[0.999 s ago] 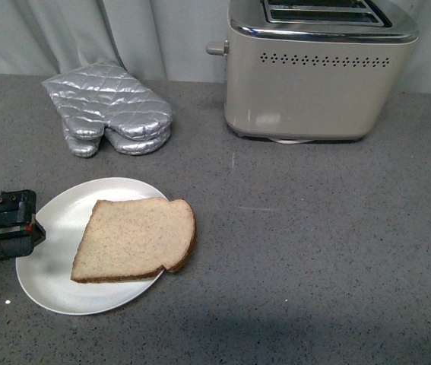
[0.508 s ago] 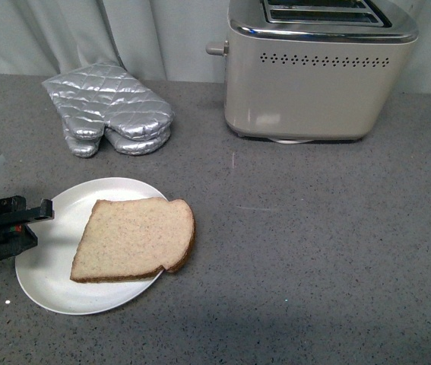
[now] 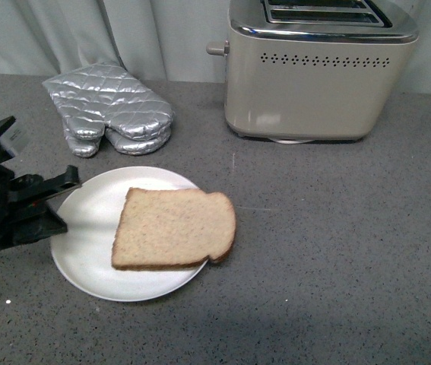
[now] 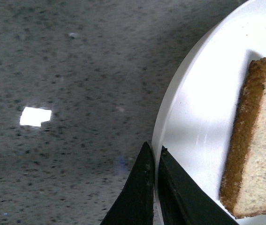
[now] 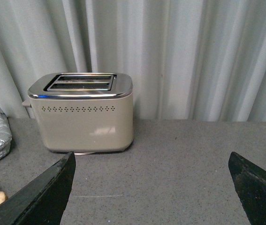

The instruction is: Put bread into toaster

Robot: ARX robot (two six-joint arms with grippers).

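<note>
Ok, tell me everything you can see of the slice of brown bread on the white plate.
The flat slice of light brown wholemeal bread has a speckled crumb and darker crust, squarish with a rounded top. It lies flat on the round white plate, rounded end jutting past the rim over the grey speckled counter. The left gripper pinches the plate's opposite rim, clear of the bread.

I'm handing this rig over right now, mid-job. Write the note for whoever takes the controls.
Left gripper: shut on the rim of the plate.
Right gripper: open, empty, facing the toaster.
Bread: lies flat on the plate, with its rounded end overhanging the rim on the right.
The toaster stands at the back of the counter; its slots look empty.
Done: plate gripped and moved a little to the right, the bread is not picked up.
Left: grasp the bread, lift it, lower it into a slot.
</note>
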